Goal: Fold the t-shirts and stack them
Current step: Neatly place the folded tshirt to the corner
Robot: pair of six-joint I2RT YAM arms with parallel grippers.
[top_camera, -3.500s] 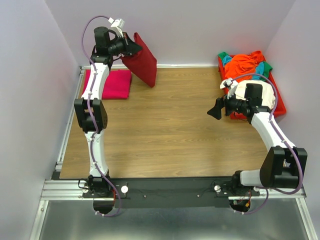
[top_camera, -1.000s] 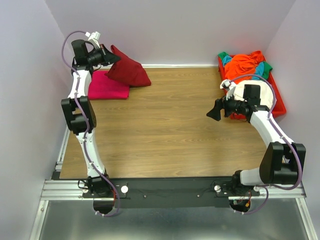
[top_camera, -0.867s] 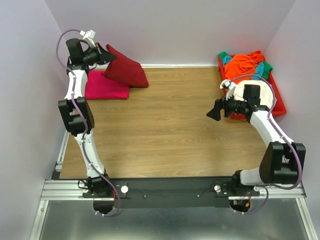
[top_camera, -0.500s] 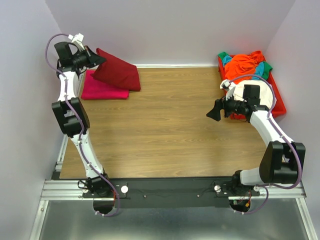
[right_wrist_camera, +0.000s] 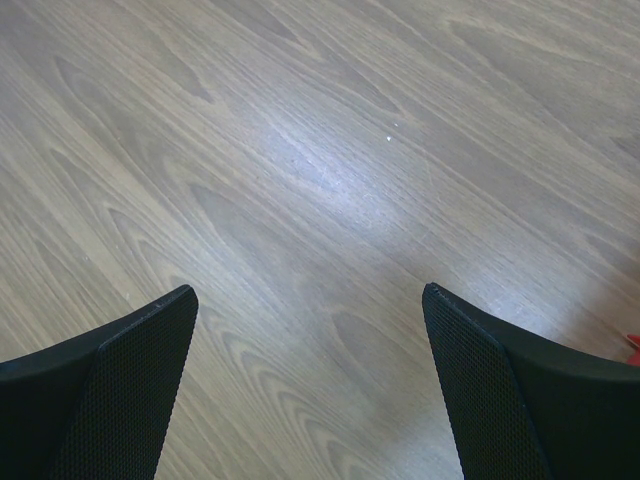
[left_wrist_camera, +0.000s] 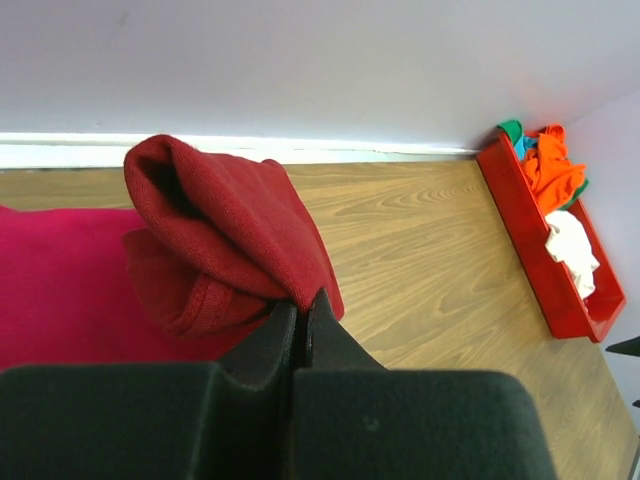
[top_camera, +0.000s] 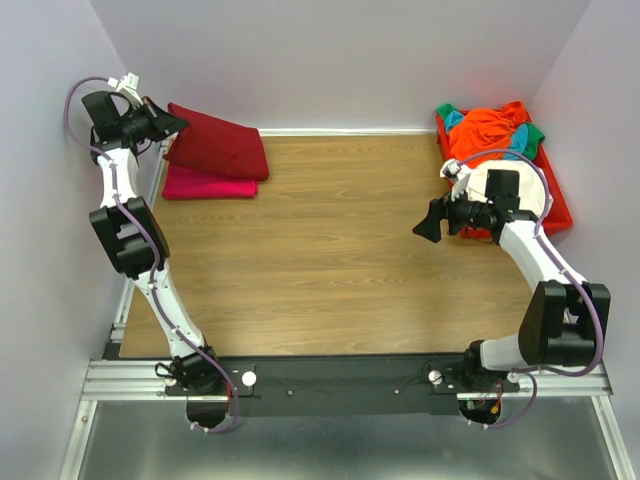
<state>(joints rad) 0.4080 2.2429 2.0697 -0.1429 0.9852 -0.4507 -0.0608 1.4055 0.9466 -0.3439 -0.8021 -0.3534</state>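
Observation:
A folded dark red t-shirt [top_camera: 218, 150] is held up over a folded magenta-pink t-shirt [top_camera: 200, 184] at the table's far left corner. My left gripper [top_camera: 172, 124] is shut on the dark red shirt's left edge; in the left wrist view the cloth [left_wrist_camera: 235, 235] is pinched between the closed black fingertips [left_wrist_camera: 300, 305], over the pink shirt [left_wrist_camera: 60, 270]. My right gripper [top_camera: 428, 222] hangs open over bare wood at the right, its fingers [right_wrist_camera: 125, 350] wide apart with nothing between them. More t-shirts, orange [top_camera: 492, 132], teal, green and cream, are heaped at the far right.
A red plastic tray [top_camera: 562, 208] holds the heap against the right wall; it also shows in the left wrist view [left_wrist_camera: 530, 250]. Lilac walls close in the table on three sides. The arm bases sit on a black rail [top_camera: 340, 385] at the near edge.
My left gripper has carried the dark red shirt leftwards and down, so it now hangs over the pink shirt. The right arm has stayed still.

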